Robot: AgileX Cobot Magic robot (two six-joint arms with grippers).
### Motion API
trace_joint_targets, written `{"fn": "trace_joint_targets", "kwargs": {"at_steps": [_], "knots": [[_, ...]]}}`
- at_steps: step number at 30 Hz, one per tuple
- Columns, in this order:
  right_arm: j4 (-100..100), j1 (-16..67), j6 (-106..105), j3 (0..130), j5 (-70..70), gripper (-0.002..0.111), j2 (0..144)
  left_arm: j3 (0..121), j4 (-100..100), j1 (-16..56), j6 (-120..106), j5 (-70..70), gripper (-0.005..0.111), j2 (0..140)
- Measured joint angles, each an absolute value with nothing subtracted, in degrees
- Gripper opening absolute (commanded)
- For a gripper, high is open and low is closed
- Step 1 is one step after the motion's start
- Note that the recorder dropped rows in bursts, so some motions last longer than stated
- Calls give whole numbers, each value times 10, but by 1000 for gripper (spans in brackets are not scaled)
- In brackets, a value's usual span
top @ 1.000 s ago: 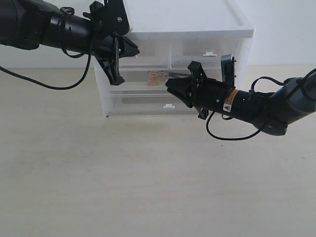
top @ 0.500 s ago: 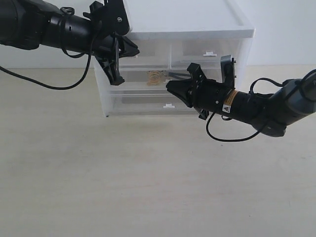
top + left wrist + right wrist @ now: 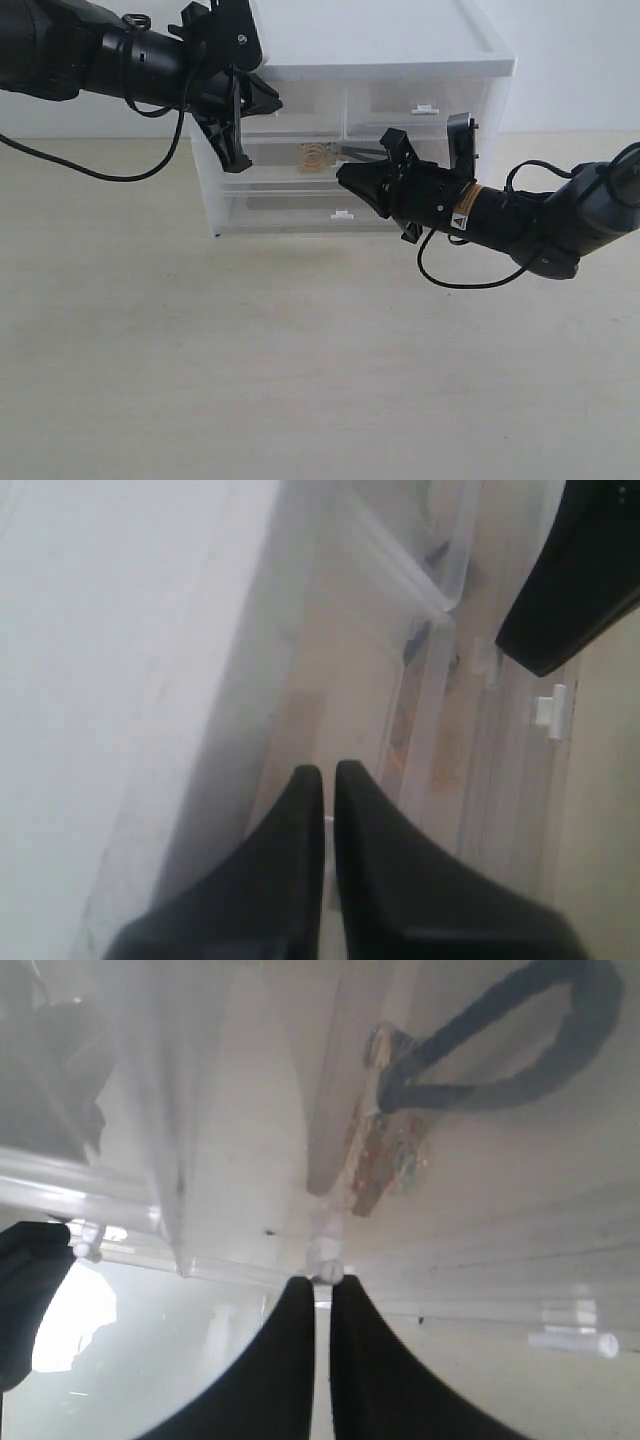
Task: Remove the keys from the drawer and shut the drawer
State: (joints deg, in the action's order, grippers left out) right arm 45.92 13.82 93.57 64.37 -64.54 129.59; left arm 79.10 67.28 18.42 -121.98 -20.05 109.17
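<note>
The keys (image 3: 316, 155) lie inside the upper wide drawer (image 3: 275, 162); gold rings and a black strap show through its translucent front. In the right wrist view the rings (image 3: 385, 1155) and strap (image 3: 500, 1060) sit just behind that front (image 3: 500, 1210). My right gripper (image 3: 343, 173) is at the drawer's front, shut on the small white tab handle (image 3: 325, 1255), which sits at its fingertips (image 3: 320, 1285). My left gripper (image 3: 272, 100) is shut and rests against the cabinet's upper left corner; in its own view the tips (image 3: 328, 772) hold nothing I can make out.
The white cabinet (image 3: 380, 40) stands at the back of the pale wooden table (image 3: 300, 360). It has two half-width drawers on top (image 3: 425, 108) and a lower wide drawer with its own tab (image 3: 342, 214). Cables hang from both arms.
My right gripper has stayed in place at the drawer front, and the keys have not shifted. The left arm has not moved.
</note>
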Motion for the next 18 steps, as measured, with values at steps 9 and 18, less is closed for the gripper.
{"fn": "trace_joint_targets", "kwargs": {"at_steps": [9,18], "knots": [[441,137,920,621,-682,0,1296,791,673,184,-1220,-200,4,1092],[440,137,925,621,-693,2,1294,791,673,184,-1220,-200,4,1092]]}}
